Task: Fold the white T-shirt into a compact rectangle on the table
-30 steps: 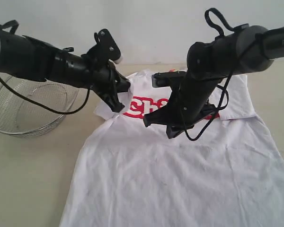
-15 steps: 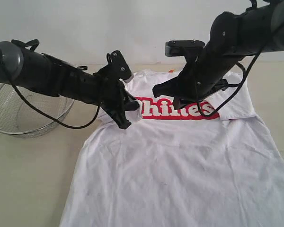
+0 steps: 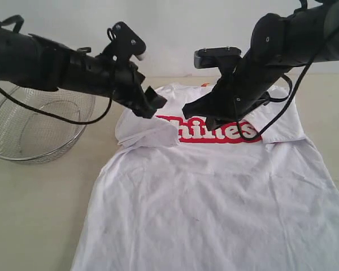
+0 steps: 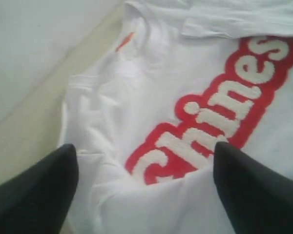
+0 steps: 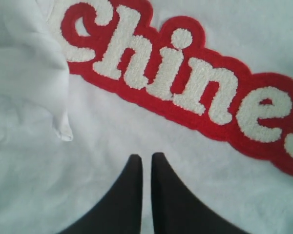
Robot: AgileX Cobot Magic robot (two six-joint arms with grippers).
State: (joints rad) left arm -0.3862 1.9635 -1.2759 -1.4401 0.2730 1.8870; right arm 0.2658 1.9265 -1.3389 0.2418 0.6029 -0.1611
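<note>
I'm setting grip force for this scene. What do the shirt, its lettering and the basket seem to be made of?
White T-shirt: soft knit fabric, probably cotton, with a matte finish; it wrinkles and folds limply. Lettering: fuzzy looped pile like towelling, apparently raised off the cloth. Basket: fine wire mesh, shiny metal, see-through.

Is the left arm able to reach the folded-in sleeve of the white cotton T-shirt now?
Probably yes: the open left pincer hangs above that sleeve, and nothing lies between them.
</note>
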